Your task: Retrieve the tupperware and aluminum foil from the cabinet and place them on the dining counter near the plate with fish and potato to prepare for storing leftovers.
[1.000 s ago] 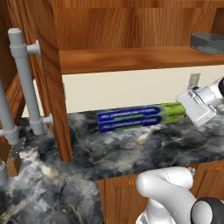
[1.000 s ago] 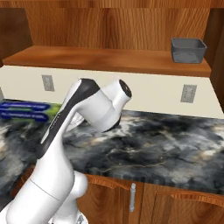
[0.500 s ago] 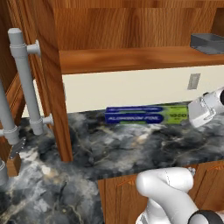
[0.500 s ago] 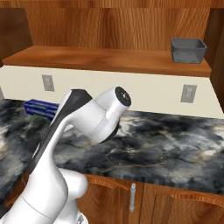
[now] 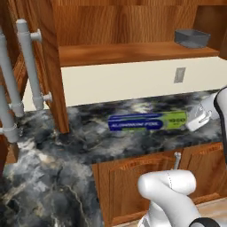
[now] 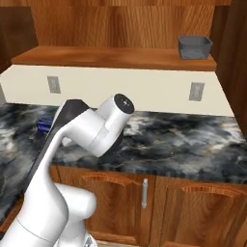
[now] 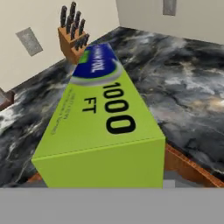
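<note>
The aluminum foil point(image 5: 148, 123) is a long blue box with a green end. It hangs level just above the wall-side marbled counter, and my gripper point(image 5: 198, 119) is shut on the green end. In the hand view the foil box point(image 7: 103, 127) runs away from the hand and hides the fingertips. Its blue tip point(image 6: 44, 124) peeks out left of my arm. The grey tupperware point(image 5: 191, 37) point(image 6: 195, 47) sits at the right end of the cabinet shelf point(image 5: 133, 53). The dining counter and the plate with fish and potato are out of view.
The cabinet door point(image 5: 51, 66) stands open at the left with its silver bar handle point(image 5: 29, 62). A knife block point(image 7: 72, 37) stands on the marbled counter point(image 5: 133, 148) by the wall. Arched base cabinet doors point(image 6: 193, 212) sit below. Wall outlets point(image 6: 195, 90) dot the backsplash.
The foil box has swung level and come lower and nearer the counter's front edge with my hand. The whole picture has shifted slightly left, so the base has moved.
</note>
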Controlling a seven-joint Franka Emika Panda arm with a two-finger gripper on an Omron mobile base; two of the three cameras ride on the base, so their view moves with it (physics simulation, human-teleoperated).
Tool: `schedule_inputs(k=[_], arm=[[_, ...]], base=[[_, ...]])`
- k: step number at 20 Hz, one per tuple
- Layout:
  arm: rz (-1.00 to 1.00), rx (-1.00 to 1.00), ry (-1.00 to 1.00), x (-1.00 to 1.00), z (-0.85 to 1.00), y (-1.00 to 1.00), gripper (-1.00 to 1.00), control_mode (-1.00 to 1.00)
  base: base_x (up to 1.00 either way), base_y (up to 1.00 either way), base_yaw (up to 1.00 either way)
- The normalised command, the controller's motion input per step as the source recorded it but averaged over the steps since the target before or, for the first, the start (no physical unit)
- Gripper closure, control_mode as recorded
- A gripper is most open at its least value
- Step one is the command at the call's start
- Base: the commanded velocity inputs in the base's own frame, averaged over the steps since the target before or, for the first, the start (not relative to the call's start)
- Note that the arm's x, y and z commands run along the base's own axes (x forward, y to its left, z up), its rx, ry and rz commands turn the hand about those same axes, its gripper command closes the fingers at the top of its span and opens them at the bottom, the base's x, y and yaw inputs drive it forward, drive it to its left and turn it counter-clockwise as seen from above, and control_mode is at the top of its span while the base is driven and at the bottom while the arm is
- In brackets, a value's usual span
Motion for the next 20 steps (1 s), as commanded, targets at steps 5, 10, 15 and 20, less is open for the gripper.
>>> schedule_inputs(k=[5,10,15,20], arm=[[0.0,0.0,0.0,0.0,0.0,0.0,1.0,1.0],[0.0,0.0,0.0,0.0,0.0,0.0,1.0,1.0],[0.0,0.0,0.0,0.0,0.0,0.0,1.0,1.0],[0.0,0.0,0.0,0.0,0.0,0.0,1.0,1.0]], base=[[-1.0,-0.3,-0.25],[-0.69,-0.77,-0.45],[-0.07,-0.81,-0.75],[0.0,-0.68,-0.82]])
